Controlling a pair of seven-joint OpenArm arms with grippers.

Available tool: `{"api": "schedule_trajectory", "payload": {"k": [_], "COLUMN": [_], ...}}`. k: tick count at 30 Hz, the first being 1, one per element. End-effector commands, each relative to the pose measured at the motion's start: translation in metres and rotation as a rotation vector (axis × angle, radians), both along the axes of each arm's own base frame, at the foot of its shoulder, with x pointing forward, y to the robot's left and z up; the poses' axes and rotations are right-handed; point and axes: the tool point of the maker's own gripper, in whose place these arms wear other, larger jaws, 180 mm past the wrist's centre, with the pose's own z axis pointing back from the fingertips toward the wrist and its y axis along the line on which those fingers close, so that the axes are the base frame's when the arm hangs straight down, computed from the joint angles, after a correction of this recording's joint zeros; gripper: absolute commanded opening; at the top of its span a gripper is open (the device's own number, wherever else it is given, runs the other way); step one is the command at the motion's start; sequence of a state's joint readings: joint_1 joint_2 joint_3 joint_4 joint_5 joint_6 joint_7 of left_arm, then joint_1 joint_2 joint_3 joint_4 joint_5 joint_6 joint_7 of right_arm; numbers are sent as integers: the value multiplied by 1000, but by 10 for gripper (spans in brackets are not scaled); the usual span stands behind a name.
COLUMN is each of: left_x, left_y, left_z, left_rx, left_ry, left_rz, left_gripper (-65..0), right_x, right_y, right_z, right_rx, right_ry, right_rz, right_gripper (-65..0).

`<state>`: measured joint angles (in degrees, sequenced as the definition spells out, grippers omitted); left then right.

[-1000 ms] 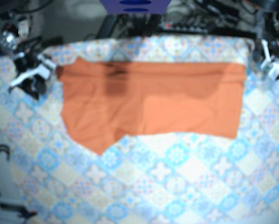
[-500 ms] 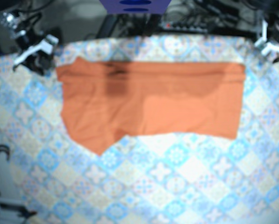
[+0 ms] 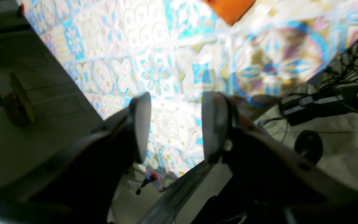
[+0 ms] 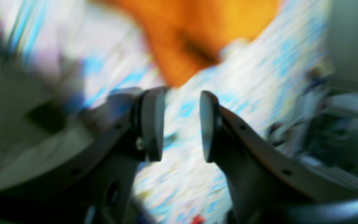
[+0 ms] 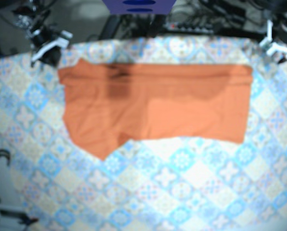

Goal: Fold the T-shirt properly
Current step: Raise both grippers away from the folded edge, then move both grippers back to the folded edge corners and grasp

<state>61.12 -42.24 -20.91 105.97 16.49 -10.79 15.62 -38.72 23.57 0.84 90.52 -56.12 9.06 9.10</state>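
Both are near the desk's (image 5: 181, 192) far corners: right hand (image 5: 48, 44) and left hand (image 5: 276, 46) are hanging half-open and empty, with the T-shirt (image 5: 153, 106) lying between them.

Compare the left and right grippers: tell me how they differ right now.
The left gripper hangs at the far corner of the table on the base view's right; the right gripper at the far corner on its left. The left wrist view catches only a tip of the orange T-shirt; the right wrist view shows a broad patch ahead. The left jaws look slightly wider apart than the right. Both are open, empty and off the shirt.
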Motion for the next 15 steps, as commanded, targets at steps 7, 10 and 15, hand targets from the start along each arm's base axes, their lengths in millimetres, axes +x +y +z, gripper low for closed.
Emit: {"api": "schedule_trajectory", "payload": {"k": [7, 10, 15], "left_x": [5, 5, 6], "left_y": [2, 3, 3], "left_z": [7, 7, 7], "left_rx": [14, 15, 16], "left_ry": [-20, -21, -22], "left_rz": [-11, -10, -10], "left_gripper": [-389, -389, -389], "right_x": [12, 8, 17], "right_y": [6, 3, 2], "right_z": [-1, -6, -8], "right_rx": [13, 10, 10], "right_ry": [-32, -15, -25], "right_rz": [30, 22, 18], "right_gripper": [-455, -455, -455]}}
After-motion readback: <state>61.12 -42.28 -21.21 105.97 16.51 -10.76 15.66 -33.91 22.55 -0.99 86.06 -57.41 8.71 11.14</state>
